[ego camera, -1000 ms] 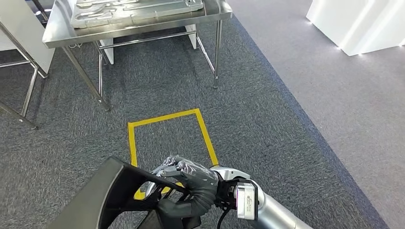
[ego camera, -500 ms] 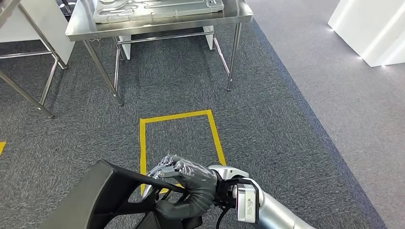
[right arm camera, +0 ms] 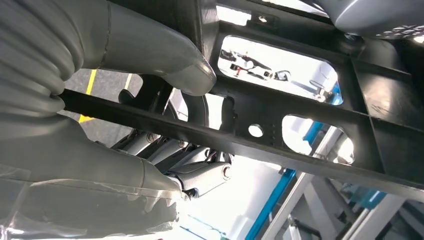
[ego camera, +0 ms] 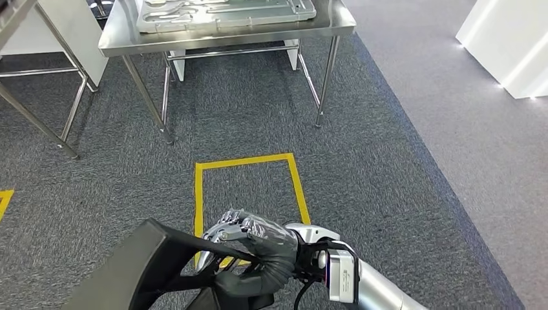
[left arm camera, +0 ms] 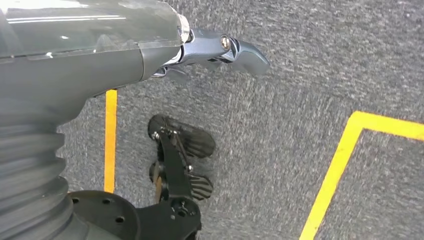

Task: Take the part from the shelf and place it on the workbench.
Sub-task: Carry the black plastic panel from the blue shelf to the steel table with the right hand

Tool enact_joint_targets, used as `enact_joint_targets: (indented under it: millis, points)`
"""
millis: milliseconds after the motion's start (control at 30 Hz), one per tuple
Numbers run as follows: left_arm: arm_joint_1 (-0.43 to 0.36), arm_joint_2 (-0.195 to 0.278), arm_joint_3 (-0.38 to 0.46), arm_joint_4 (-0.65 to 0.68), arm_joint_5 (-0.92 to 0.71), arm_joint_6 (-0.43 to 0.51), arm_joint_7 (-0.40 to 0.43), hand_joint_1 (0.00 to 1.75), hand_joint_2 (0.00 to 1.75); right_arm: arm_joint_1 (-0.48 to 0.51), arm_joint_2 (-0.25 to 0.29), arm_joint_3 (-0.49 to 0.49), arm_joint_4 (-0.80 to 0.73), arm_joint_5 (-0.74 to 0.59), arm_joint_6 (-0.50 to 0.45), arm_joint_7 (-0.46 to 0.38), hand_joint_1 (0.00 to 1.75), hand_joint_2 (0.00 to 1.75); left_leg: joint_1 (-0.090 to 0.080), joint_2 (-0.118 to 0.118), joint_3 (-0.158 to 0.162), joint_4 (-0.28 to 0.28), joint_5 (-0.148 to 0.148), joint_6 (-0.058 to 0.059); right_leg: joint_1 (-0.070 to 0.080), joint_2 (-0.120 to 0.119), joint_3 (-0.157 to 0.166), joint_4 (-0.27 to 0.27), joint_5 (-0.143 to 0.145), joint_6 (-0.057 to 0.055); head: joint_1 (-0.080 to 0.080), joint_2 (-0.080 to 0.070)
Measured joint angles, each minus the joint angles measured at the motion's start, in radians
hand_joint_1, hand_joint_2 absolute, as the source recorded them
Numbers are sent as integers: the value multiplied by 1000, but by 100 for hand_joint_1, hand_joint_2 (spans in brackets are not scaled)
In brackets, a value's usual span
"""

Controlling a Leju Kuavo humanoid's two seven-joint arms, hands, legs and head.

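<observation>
My right hand (ego camera: pixel 255 248) grips a black frame-like part (ego camera: pixel 148 265) low in the head view, above the grey carpet. In the right wrist view the thumb (right arm camera: pixel 150 55) and fingers (right arm camera: pixel 200 175) wrap around one bar of the part (right arm camera: pixel 300 130), which has cut-out openings. The steel workbench (ego camera: pixel 123 35) stands ahead at the top of the head view, with a metal tray (ego camera: pixel 226 10) on it. My left hand (left arm camera: pixel 220 47) hangs over the carpet, fingers stretched out, holding nothing.
A yellow tape rectangle (ego camera: pixel 249 159) marks the carpet between me and the workbench. Legs of a second steel table (ego camera: pixel 39 123) stand at the left. A white block (ego camera: pixel 510 45) sits on the lighter floor at the far right.
The whole picture has shifted: the workbench and tape rectangle sit further right and lower, so the camera has moved. My right hand keeps its grip on the part.
</observation>
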Motion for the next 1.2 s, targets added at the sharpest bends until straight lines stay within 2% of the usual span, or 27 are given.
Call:
enact_joint_targets:
  millis: [67, 133, 167, 233, 267, 300, 333, 367, 400, 433, 500, 533, 600, 633, 667, 733, 767, 800, 833, 867, 933, 967, 1000, 1067, 1100, 1167, 1200]
  points:
    - [-1, 1, -1, 0, 0, 0, -1, 0, 175, 1, 0, -2, -8, 0, -1, 0, 154, 175, 1, 2, 12, -1, -9, -11, -5, 1, 16, -9, -8, -8, 1, 0]
    - [-4, 3, -1, 0, -1, -2, -1, 0, 175, -1, 0, -5, -14, -2, -1, 0, 154, 175, 3, 8, -4, 54, -30, -20, -12, -2, 46, -23, -18, -17, -1, 0]
    - [-4, 3, -2, 0, -1, -3, -2, 0, 175, -1, 0, -6, -14, -3, -2, 1, 154, 175, 5, 11, -37, 116, -48, -25, -12, -4, 60, -26, -27, -20, -2, 0]
    - [-2, 4, -2, 0, -1, -3, -1, 0, 175, 2, 0, -6, -14, -4, -2, 2, 154, 175, 10, 14, -135, 253, -76, -34, -12, -7, 85, -27, -49, -21, -2, 0]
    - [1, 4, -2, 0, -2, -3, 0, 0, 175, 5, 0, -6, -14, -5, -2, 2, 154, 175, 12, 14, -175, 288, -66, -37, -13, -6, 99, -27, -62, -20, -3, 0]
    - [4, 4, -2, 0, -2, -3, 0, 0, 175, 7, 0, -6, -14, -5, -1, 2, 154, 175, 14, 15, -196, 283, -34, -39, -13, -5, 114, -27, -75, -19, -3, 0]
    - [6, 4, -2, 0, -2, -3, 0, 0, 175, 7, 0, -6, -14, -6, -1, 2, 154, 175, 16, 16, -198, 238, 19, -39, -14, -5, 133, -27, -89, -16, -3, 0]
    - [8, 4, -2, 0, -2, -3, 1, 0, 175, 8, 0, -6, -14, -6, -1, 2, 154, 175, 16, 17, -184, 172, 74, -38, -15, -5, 151, -28, -105, -12, -2, 0]
    - [8, 4, -2, 0, -2, -3, 1, 0, 175, 8, 0, -6, -14, -6, -1, 2, 154, 175, 14, 19, -167, 118, 112, -36, -15, -4, 166, -29, -119, -7, -2, 0]
    - [8, 4, -2, 0, -2, -4, 1, 0, 175, 9, 0, -7, -14, -6, -1, 2, 154, 175, 10, 21, -149, 73, 127, -29, -15, -4, 178, -31, -130, 0, -3, 0]
    - [7, 4, -2, 0, -4, -4, 0, 0, 175, 10, 0, -8, -15, -6, -1, 2, 154, 175, 3, 22, -132, 49, 106, -11, -13, -3, 190, -37, -140, 14, -3, 0]
    - [6, 4, -2, 0, -4, -4, 0, 0, 175, 9, 0, -9, -15, -6, -1, 2, 154, 175, 3, 20, -124, 40, 95, -1, -12, -3, 190, -28, -134, 21, -3, 0]
    - [6, 4, -2, 0, -5, -4, 0, 0, 175, 7, 0, -12, -17, -6, -2, 2, 154, 175, 6, 18, -103, 29, 80, 15, -13, -3, 155, 49, -104, 31, -2, 0]
    - [5, 4, -2, 0, -5, -4, 0, 0, 175, 7, 0, -12, -17, -6, -2, 2, 154, 175, 7, 17, -89, 22, 73, 21, -14, -3, 115, 111, -92, 33, -1, 0]
    - [5, 4, -2, 0, -5, -4, 0, 0, 175, 7, 0, -13, -18, -6, -2, 2, 154, 175, 8, 16, -74, 16, 65, 26, -14, -3, 68, 175, -95, 34, -1, 0]
    - [5, 4, -2, 0, -5, -4, 0, 0, 175, 10, -1, -14, -17, -5, -3, 2, 154, 175, 7, 13, -47, 12, 46, 32, -12, -3, -24, 261, -151, 37, 0, 0]
    - [5, 4, -2, 0, -5, -4, 0, 0, 175, 12, -2, -14, -17, -4, -4, 2, 154, 175, 6, 11, -32, 11, 35, 32, -12, -3, -58, 275, -182, 38, 0, 0]
    - [5, 4, -2, 0, -5, -4, 0, 0, 175, 13, -2, -14, -17, -3, -4, 3, 154, 175, 5, 8, -17, 11, 23, 32, -12, -3, -79, 265, -198, 38, 0, 0]
    - [5, 4, -2, 0, -5, -4, 0, 0, 175, 14, -2, -14, -17, -2, -4, 3, 154, 175, 4, 6, 0, 11, 11, 31, -11, -3, -87, 231, -185, 35, 0, 0]
    - [5, 3, -3, 0, -5, -4, 0, 0, 175, 14, -3, -14, -16, -1, -4, 3, 154, 175, 2, 4, 17, 10, -1, 29, -8, -3, -84, 177, -141, 29, 0, 0]
    - [4, 0, -3, 0, -5, -4, 0, 0, 175, 16, -4, -16, -14, 1, -4, 3, 154, 175, -1, 1, 43, 11, -24, 23, -1, 0, -73, 64, -13, 13, 0, 0]
    - [3, -2, -3, 0, -5, -4, 1, 0, 175, 16, -4, -17, -13, 4, -5, 3, 154, 175, -2, 0, 50, 8, -33, 18, 2, 1, -67, 29, 32, 6, 0, 0]
    - [2, -3, -3, 0, -5, -3, 1, 0, 175, 17, -4, -18, -12, 7, -6, 3, 154, 175, -3, -1, 56, 8, -37, 12, 4, 3, -64, 12, 54, 1, 0, 0]
    - [0, -3, -3, 0, -5, -2, 1, 0, 175, 15, -4, -20, -12, 21, -11, 3, 154, 175, -3, 0, 59, 18, -33, -1, 2, 3, -49, 2, 50, -7, 0, 0]
    - [-1, -3, -3, 0, -5, -2, 1, 0, 175, 15, -4, -20, -12, 31, -14, 4, 154, 175, -3, 1, 53, 43, -27, -7, 0, 2, -37, -5, 47, -13, -1, 0]
    - [-5, -4, -3, 0, -3, -1, 1, 0, 175, 13, -3, -20, -12, 49, -22, 7, 154, 175, 1, 6, 3, 134, -38, -19, -4, -6, -15, -14, 37, -24, -2, 0]
    - [-6, -5, -3, 0, -2, -1, 1, 0, 175, 13, -3, -20, -11, 56, -23, 7, 154, 175, 3, 8, -35, 191, -60, -25, -3, -11, -7, -16, 30, -27, -3, 0]
